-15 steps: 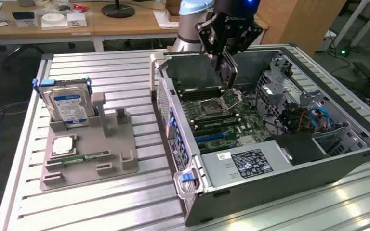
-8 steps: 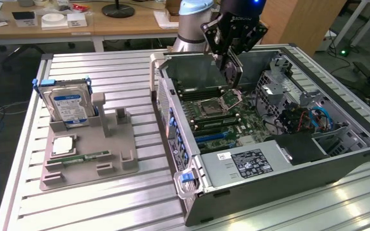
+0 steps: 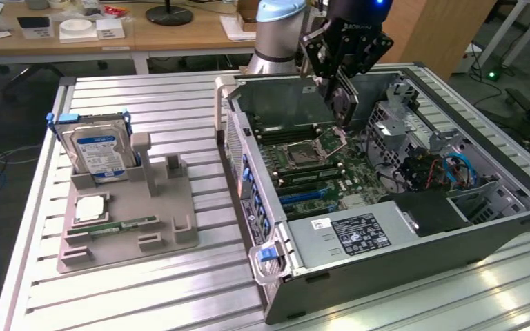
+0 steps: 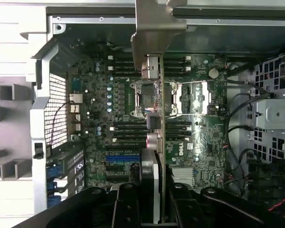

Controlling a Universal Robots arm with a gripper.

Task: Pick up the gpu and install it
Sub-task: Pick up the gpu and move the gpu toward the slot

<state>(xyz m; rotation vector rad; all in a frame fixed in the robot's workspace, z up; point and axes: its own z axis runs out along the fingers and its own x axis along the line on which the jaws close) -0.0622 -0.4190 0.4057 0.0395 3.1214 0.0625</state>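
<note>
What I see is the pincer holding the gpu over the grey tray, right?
Not quite. The exterior view shows the pincer holding the gpu over the open computer case, not the grey tray.

An open computer case (image 3: 486, 231) lies on its side on a slatted metal table (image 3: 154, 296), with its motherboard (image 4: 97, 118) facing up. On the board are a silver processor socket (image 4: 194, 97), black memory slots (image 4: 128, 127) and blue expansion slots (image 4: 121, 158). A grey power supply (image 3: 352, 234) with a black label sits at the near end, and blue cables (image 3: 458, 169) curl inside the case toward the exterior view's right. To the exterior view's left, a grey holder (image 3: 168, 234) carries an upright hard drive (image 3: 99, 155), a flat silver chip (image 3: 91, 209) and a green memory stick (image 3: 122, 225). A wooden desk (image 3: 182, 34) stands behind.
</note>
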